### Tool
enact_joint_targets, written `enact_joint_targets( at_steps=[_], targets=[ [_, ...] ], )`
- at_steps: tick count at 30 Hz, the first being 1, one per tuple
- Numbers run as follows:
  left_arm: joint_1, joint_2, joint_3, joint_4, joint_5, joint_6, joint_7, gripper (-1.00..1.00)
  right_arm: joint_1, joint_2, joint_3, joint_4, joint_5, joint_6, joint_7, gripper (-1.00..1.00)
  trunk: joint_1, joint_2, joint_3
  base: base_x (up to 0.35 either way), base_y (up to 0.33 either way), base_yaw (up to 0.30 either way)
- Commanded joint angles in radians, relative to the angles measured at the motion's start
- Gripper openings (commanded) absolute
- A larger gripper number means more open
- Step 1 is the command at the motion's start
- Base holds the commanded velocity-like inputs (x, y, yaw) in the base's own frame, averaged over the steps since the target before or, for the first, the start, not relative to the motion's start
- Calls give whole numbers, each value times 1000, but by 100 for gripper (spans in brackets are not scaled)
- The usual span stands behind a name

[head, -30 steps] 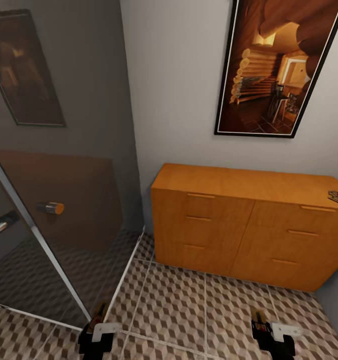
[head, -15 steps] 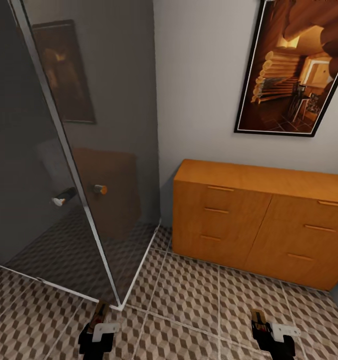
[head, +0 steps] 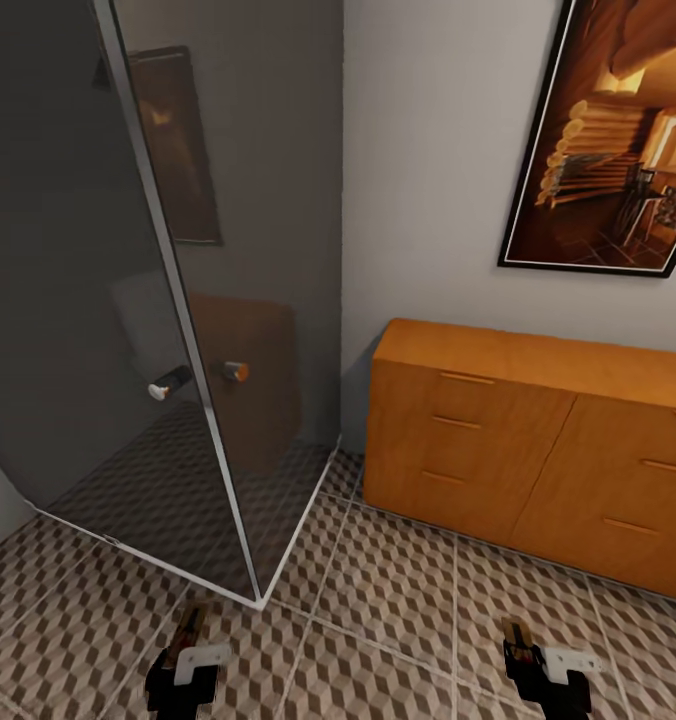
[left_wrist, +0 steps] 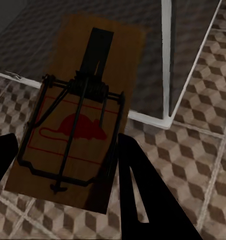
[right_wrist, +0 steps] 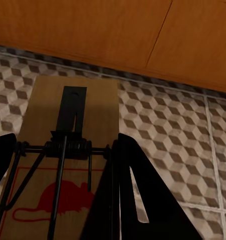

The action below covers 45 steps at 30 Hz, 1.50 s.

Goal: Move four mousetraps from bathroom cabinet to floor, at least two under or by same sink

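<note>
Carrying is the step in hand: the left claw [left_wrist: 62, 165] grips one flat brown wooden mousetrap [left_wrist: 75, 120], the right claw [right_wrist: 62, 185] another [right_wrist: 67, 150], both above the cube-patterned tiled bathroom floor [head: 398, 590]. Far right stands the orange-brown wooden cabinet [head: 498, 440]. Next, I judge, finding the sink.

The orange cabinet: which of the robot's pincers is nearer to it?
Right. The right pincer sits just in front of the cabinet; the left pincer is off to its side, by the glass shower corner.
</note>
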Motion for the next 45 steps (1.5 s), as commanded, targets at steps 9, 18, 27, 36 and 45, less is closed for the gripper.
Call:
enact_joint_targets(
  at_steps=[9,18,27,36,45],
  targets=[
    [-2,2,-11,4,114,-4,3,-100,-1,2,-2,1,5,-3,-1,-100,0,-1,-1,0,0,148],
    [-2,1,-11,4,117,-4,3,-100,-1,2,-2,1,5,-3,-1,-100,0,-1,-1,0,0,159],
    [-2,2,-10,4,120,-4,4,-100,-1,2,-1,2,5,-3,-1,-100,0,-1,-1,0,0,162],
    [-2,3,-9,4,122,-5,30,-100,-1,3,-1,2,5,-3,-1,-100,0,-1,-1,0,0,177],
    [-2,9,1,4,128,-6,59,-100,-1,3,-1,2,5,-3,-1,-100,0,-1,-1,0,0,200]
  ],
)
